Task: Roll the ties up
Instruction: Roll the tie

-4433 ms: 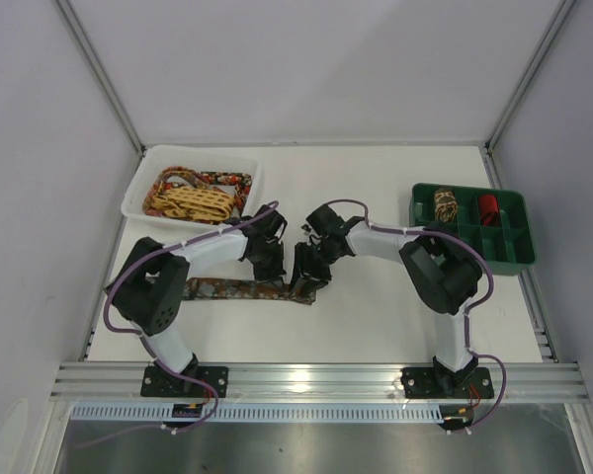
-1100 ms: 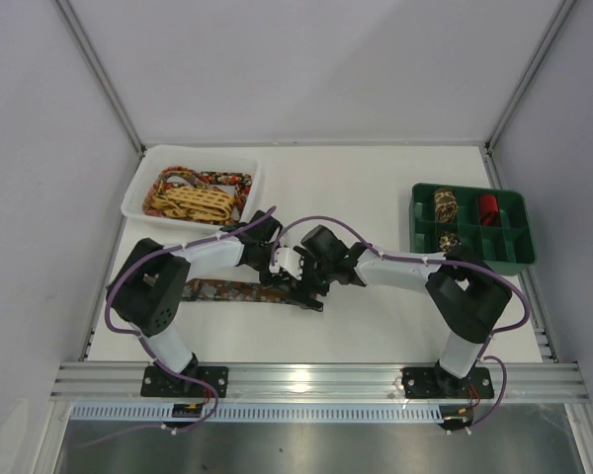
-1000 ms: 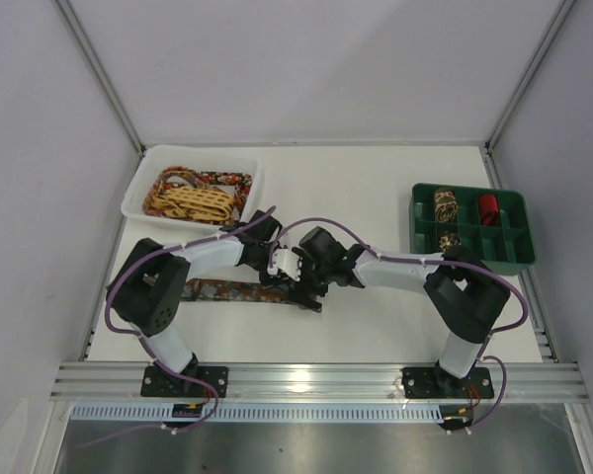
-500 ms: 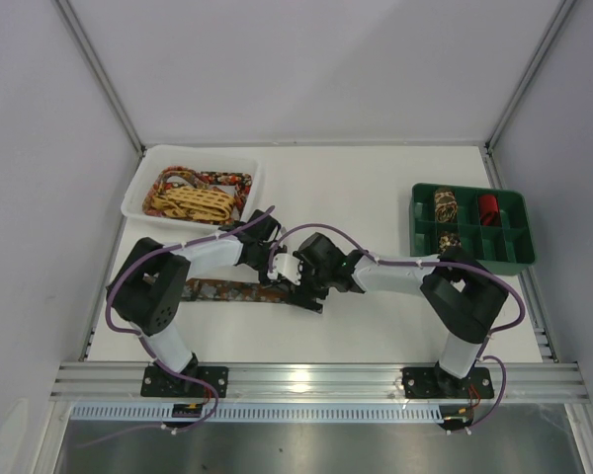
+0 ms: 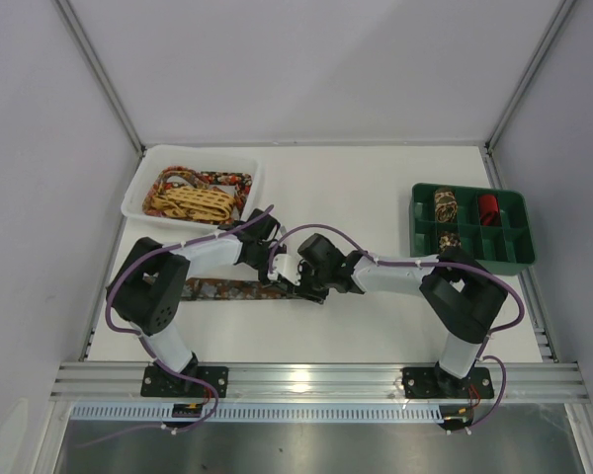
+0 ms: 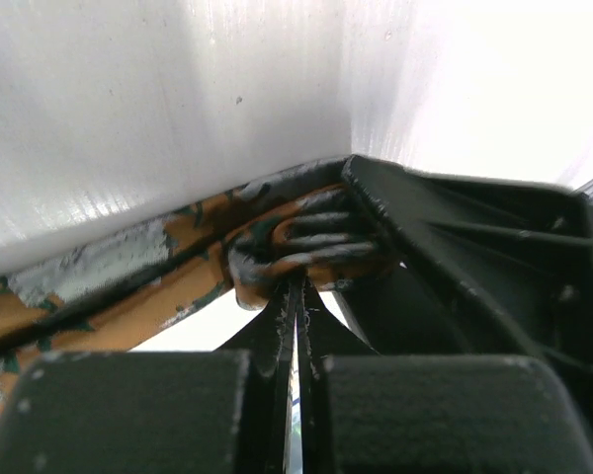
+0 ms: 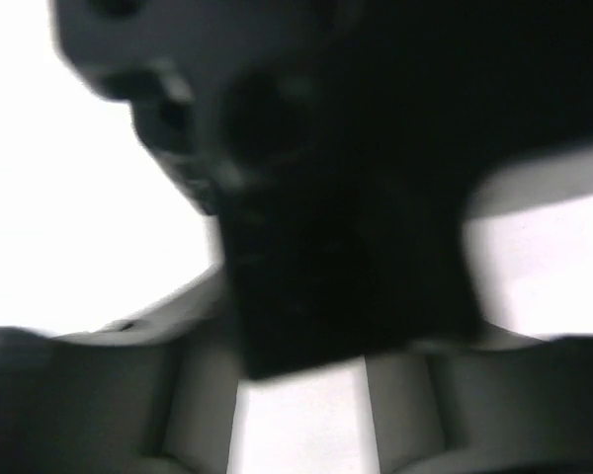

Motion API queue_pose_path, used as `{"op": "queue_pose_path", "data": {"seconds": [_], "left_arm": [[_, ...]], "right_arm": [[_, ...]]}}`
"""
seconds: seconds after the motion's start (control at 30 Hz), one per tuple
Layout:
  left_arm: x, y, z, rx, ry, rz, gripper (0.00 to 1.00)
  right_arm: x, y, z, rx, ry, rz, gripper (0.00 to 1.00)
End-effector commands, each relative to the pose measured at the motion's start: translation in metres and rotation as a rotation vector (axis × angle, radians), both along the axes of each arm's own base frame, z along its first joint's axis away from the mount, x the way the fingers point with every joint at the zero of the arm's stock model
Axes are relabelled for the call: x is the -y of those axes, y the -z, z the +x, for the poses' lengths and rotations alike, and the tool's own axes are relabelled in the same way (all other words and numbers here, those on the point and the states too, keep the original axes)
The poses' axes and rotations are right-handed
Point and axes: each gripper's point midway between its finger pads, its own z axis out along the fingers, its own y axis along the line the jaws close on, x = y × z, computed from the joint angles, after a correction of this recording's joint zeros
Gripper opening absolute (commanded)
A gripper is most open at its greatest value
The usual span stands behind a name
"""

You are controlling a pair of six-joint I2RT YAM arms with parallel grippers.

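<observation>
A dark brown and orange mottled tie (image 5: 222, 289) lies flat on the table, its right end wound into a small coil (image 6: 306, 237). My left gripper (image 5: 282, 272) is shut, its fingertips (image 6: 297, 286) pinched together at the underside of that coil. My right gripper (image 5: 304, 286) has come in from the right, and one of its black fingers (image 6: 445, 237) lies against the coil. The right wrist view is blurred: a dark block (image 7: 346, 247) fills the space ahead of my right gripper (image 7: 301, 415), and the tie itself does not show there.
A white tray (image 5: 138, 193) at the back left holds loose ties, one yellow lattice (image 5: 190, 202) and one red floral. A green divided box (image 5: 519, 232) at the right holds rolled ties (image 5: 445, 204), one of them red (image 5: 487, 207).
My right gripper has turned at the tie's coiled end, beside the left gripper. The left gripper has stayed shut at the coil.
</observation>
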Motion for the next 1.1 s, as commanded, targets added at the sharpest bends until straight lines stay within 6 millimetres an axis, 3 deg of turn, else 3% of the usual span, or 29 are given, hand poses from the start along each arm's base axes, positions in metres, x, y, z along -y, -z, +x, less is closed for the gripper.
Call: {"op": "queue_pose_path", "data": {"seconds": [0.0, 0.07, 0.17, 0.3, 0.4, 0.73, 0.83, 0.9, 0.93, 1.07], "left_arm": [[0.009, -0.019, 0.014, 0.059, 0.025, -0.049, 0.01], [0.009, -0.020, 0.016, 0.065, 0.023, -0.050, 0.01], [0.009, -0.023, 0.019, 0.070, 0.020, -0.051, 0.01], [0.008, -0.026, 0.023, 0.081, 0.017, -0.044, 0.01], [0.009, -0.028, 0.025, 0.088, 0.017, -0.045, 0.01], [0.011, -0.023, 0.026, 0.075, 0.019, -0.045, 0.01], [0.010, -0.021, 0.024, 0.070, 0.018, -0.044, 0.01], [0.009, -0.021, 0.023, 0.067, 0.017, -0.045, 0.01], [0.009, -0.020, 0.022, 0.066, 0.019, -0.044, 0.01], [0.009, -0.017, 0.021, 0.057, 0.021, -0.040, 0.01]], "right_arm": [[0.005, 0.009, -0.001, -0.014, 0.013, -0.039, 0.35], [0.007, 0.010, -0.002, -0.016, 0.019, -0.042, 0.28], [0.010, 0.010, -0.003, -0.013, 0.027, -0.043, 0.31], [0.010, 0.004, 0.001, -0.004, 0.032, -0.030, 0.60], [0.011, 0.002, 0.005, 0.003, 0.035, -0.027, 0.71], [0.014, 0.000, 0.008, -0.018, 0.067, -0.010, 0.72], [0.015, -0.018, 0.012, 0.012, 0.124, 0.028, 0.75], [0.017, -0.039, 0.018, 0.038, 0.192, 0.073, 0.81], [0.023, -0.045, 0.024, 0.067, 0.241, 0.071, 0.87], [0.040, -0.077, 0.031, 0.054, 0.420, 0.163, 0.92]]}}
